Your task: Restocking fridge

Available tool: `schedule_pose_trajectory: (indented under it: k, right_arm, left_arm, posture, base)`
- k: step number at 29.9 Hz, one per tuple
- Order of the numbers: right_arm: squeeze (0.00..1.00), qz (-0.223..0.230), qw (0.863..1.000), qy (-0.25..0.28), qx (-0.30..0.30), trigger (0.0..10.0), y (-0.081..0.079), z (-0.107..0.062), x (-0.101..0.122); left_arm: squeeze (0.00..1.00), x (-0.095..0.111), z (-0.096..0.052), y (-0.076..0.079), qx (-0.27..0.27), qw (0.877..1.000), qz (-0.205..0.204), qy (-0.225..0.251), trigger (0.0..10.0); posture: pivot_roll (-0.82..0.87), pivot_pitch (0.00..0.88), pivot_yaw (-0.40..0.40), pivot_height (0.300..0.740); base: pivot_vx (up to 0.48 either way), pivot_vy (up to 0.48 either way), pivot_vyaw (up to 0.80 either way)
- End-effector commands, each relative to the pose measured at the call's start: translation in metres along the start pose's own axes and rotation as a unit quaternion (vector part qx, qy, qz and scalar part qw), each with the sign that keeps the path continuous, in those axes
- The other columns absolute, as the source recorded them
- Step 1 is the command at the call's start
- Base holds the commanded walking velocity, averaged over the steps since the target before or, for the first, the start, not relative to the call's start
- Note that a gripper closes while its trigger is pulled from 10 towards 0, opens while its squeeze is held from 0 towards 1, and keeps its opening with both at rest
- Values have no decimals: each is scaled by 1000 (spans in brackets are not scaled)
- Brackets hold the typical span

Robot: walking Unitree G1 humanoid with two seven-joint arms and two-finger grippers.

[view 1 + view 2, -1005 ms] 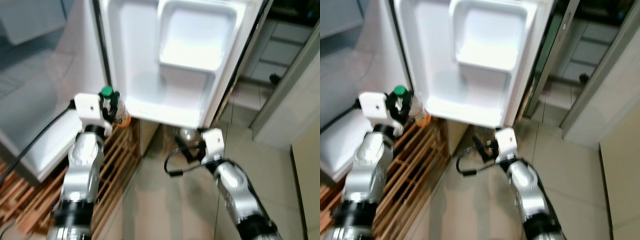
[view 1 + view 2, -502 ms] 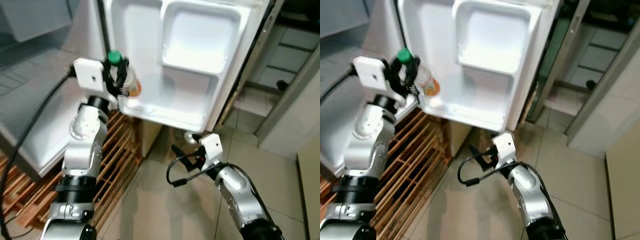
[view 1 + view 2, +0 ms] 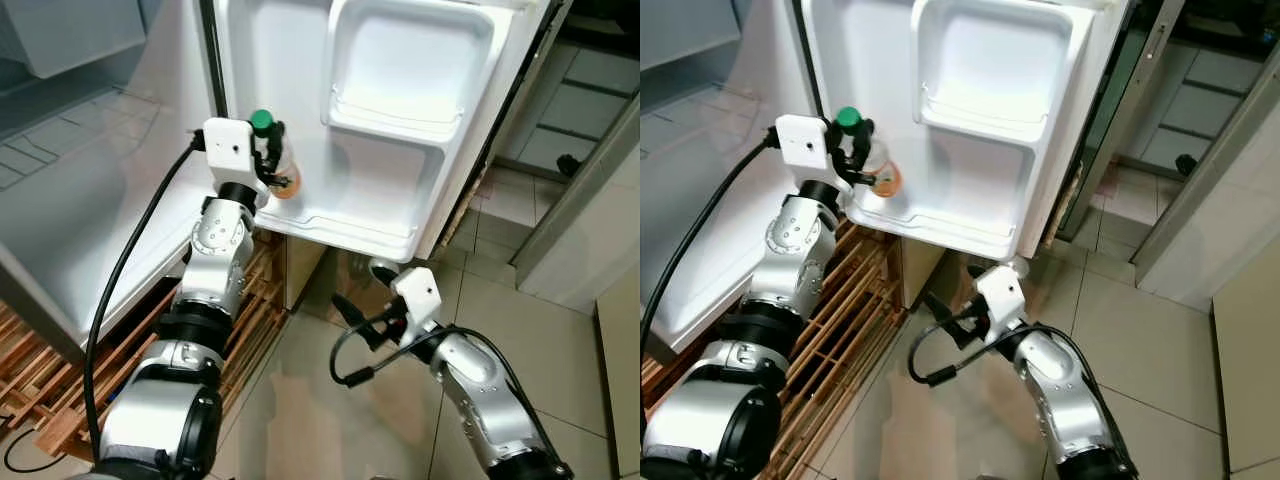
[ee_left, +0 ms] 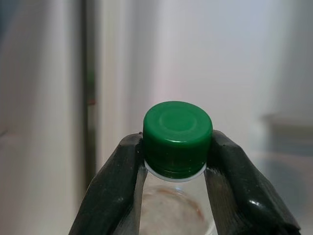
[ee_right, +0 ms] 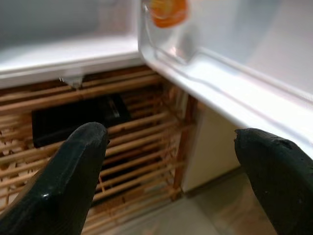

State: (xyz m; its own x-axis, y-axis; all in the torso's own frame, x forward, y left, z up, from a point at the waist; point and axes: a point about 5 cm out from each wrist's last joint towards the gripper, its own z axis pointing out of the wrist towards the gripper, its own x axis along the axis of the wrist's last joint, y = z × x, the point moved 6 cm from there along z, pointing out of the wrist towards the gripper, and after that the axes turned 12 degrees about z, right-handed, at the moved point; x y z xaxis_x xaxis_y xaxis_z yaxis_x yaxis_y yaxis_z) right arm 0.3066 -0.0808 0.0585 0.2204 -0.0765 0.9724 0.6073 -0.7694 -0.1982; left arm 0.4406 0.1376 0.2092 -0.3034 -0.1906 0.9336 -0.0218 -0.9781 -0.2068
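A clear bottle (image 3: 276, 176) with a green cap (image 4: 177, 136) and an orange label hangs at the left end of the open fridge door's bottom shelf (image 3: 345, 228). My left gripper (image 3: 266, 150) is shut on its neck just under the cap, one black finger (image 4: 115, 188) on each side. The bottle's base sits low inside the shelf rail; I cannot tell whether it rests on the shelf. My right gripper (image 3: 352, 318) hangs open below the door, over the floor, holding nothing, its fingers (image 5: 58, 186) spread wide.
The white door (image 3: 300, 90) has an upper bin (image 3: 405, 95) above the bottom shelf. A wooden slatted pallet (image 3: 120, 360) lies under the fridge on the left, with a dark object (image 5: 73, 120) on it. Beige floor tiles (image 3: 300, 400) lie ahead; a doorway (image 3: 560, 140) opens right.
My left arm has carried the bottle rightward and up into the left end of the door's bottom shelf. The right arm has hardly moved. The camera shifted slightly.
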Motion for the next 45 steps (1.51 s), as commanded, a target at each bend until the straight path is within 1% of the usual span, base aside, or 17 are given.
schedule_pose_trajectory:
  k: [1,7,13,17,20,22,23,24,25,26,32,34,37,39,42,43,45]
  right_arm:
    - [0,0,1000,0,8,10000,-5,-3,3]
    - [0,15,1000,-17,7,10000,-17,-15,-11]
    - [0,19,1000,-23,2,10000,-19,-21,-15]
    - [0,18,999,-27,-4,10000,-18,-24,-16]
    - [0,15,999,-34,-3,10000,-19,-26,-18]
    - [0,16,999,-35,-3,10000,-19,-26,-19]
    - [0,15,999,-36,-1,10000,-19,-26,-19]
    - [0,12,999,-36,1,10000,-20,-25,-19]
    - [0,8,999,-35,2,10000,-20,-25,-18]
    - [0,6,999,-32,2,10000,-20,-25,-17]
    - [0,2,1000,-7,12,10000,-23,-23,-6]
    - [0,3,1000,-8,12,10000,-24,-23,-7]
    - [0,4,1000,-9,12,10000,-23,-22,-8]
    - [0,2,1000,-9,12,10000,-23,-20,-8]
    - [0,2,1000,-8,13,10000,-23,-19,-8]
    - [0,1,1000,-6,12,10000,-22,-17,-7]
    - [0,1,1000,-5,12,10000,-22,-16,-7]
  left_arm:
    - [0,19,9,-4,11,999,9,34,10000]
    - [0,15,15,-5,18,999,17,24,10000]
    - [0,10,17,13,5,1000,5,11,10000]
    - [0,3,19,29,-18,999,41,-16,10000]
    - [0,-4,21,45,-54,996,53,-48,10000]
    - [0,-2,22,46,-56,996,50,-48,10000]
    - [31,0,24,49,-61,995,57,-48,10000]
    - [145,3,26,50,-63,995,59,-46,10000]
    - [737,6,28,51,-66,995,62,-45,10000]
    - [1000,9,30,52,-68,994,65,-46,10000]
    - [1000,25,41,41,-49,995,74,-35,10000]
    - [1000,45,49,26,-21,996,89,-4,10000]
    - [1000,57,53,17,-4,995,94,12,10000]
    - [1000,71,56,3,22,994,98,35,10000]
    - [1000,76,57,-2,31,993,101,46,10000]
    - [1000,82,53,-6,24,994,84,71,10000]
    - [1000,84,51,-6,19,994,75,81,10000]
  posture:
    - [-159,63,-37,740]
    - [-170,99,-26,740]
    - [-187,113,-18,740]
    - [-191,119,-18,740]
    - [-186,119,-22,740]
    - [-186,119,-22,740]
    - [-185,117,-23,740]
    - [-184,116,-22,740]
    - [-184,116,-21,740]
    - [-183,115,-21,740]
    - [-183,112,-19,740]
    - [-179,110,-20,740]
    - [-175,106,-21,740]
    - [-168,98,-21,740]
    - [-167,97,-21,740]
    - [-152,85,-18,740]
    - [-152,85,-18,740]
  base:
    - [0,0,0]
    - [0,0,0]
    - [0,0,0]
    - [0,0,0]
    - [0,0,0]
    - [0,0,0]
    - [0,0,0]
    - [0,0,0]
    - [0,0,0]
    - [0,0,0]
    - [0,0,0]
    - [0,0,0]
    - [0,0,0]
    - [0,0,0]
    - [0,0,0]
    - [0,0,0]
    - [0,0,0]
